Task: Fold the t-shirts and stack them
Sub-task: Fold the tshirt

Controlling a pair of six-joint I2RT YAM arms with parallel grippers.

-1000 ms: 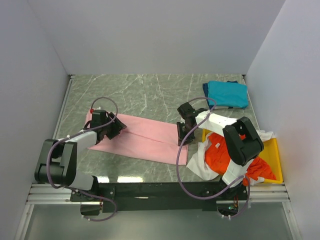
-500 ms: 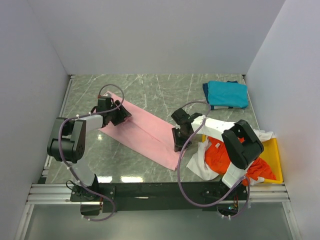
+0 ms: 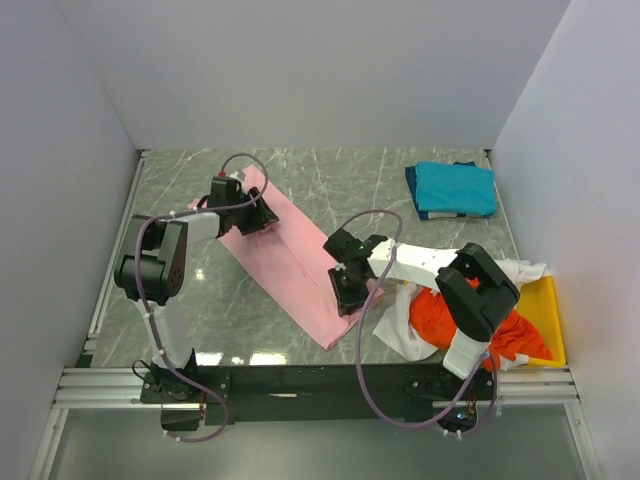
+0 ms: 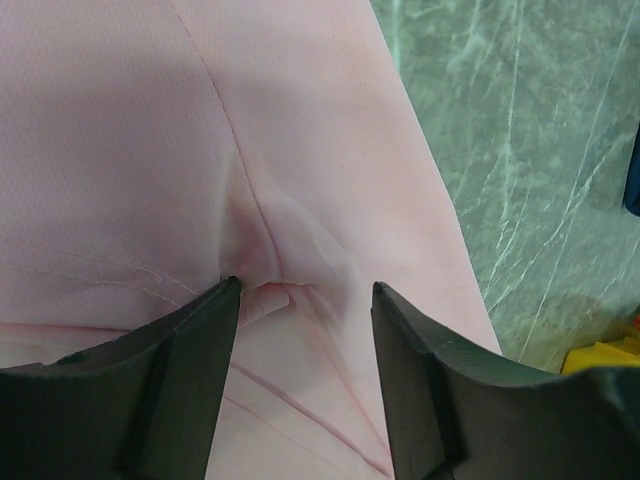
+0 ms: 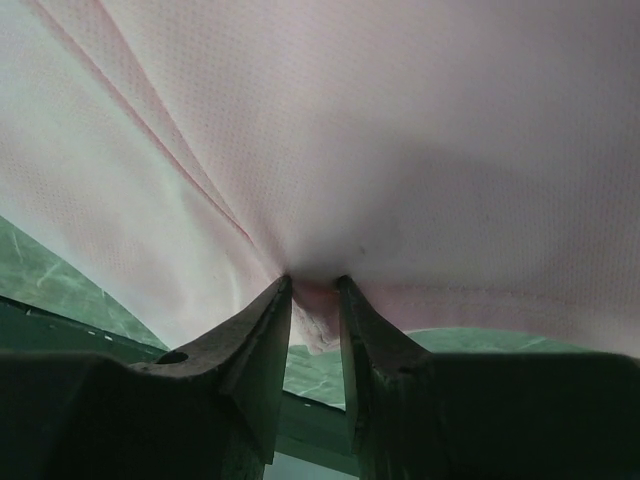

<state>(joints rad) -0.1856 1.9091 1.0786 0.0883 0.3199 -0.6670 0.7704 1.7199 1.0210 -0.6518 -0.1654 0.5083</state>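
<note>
While the right tool gripped it and the left pressed on it, the pink shirt (image 3: 285,255) swung round on the bench (image 3: 330,180).
The left tool (image 3: 262,216), fingers apart, pressed on the cloth at its far end; the folded strip, lying crosswise a second earlier, now ran diagonally to the right tool (image 3: 345,290), clamped on the near end. Probably a realignment before the next fold; the teal shirt (image 3: 455,188) waited folded, far right.
</note>
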